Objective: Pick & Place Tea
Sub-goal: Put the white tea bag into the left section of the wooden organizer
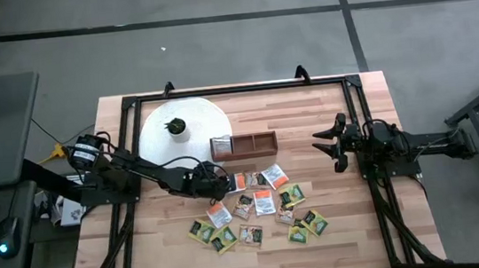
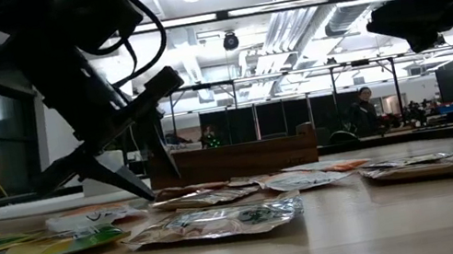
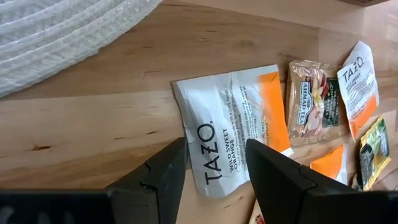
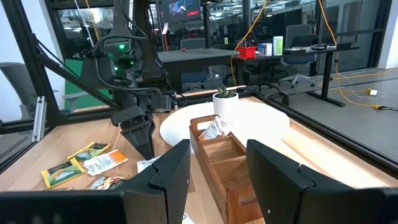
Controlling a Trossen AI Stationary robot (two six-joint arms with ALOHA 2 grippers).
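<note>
Left gripper (image 3: 214,171) hung low over table (image 1: 339,231), jaws parted, holding nothing, straddling orange-and-white tea sachet (image 3: 233,124) beside white disc (image 1: 190,126). Sachet read "TAZO WILD SWEET ORANGE". Other sachets (image 1: 257,212) lay scattered before wooden box (image 1: 242,145). Right gripper (image 1: 325,143) waited raised at right, jaws apart, empty.

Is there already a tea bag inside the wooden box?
Yes, the right wrist view shows one white sachet standing in the far compartment of the wooden box.
</note>
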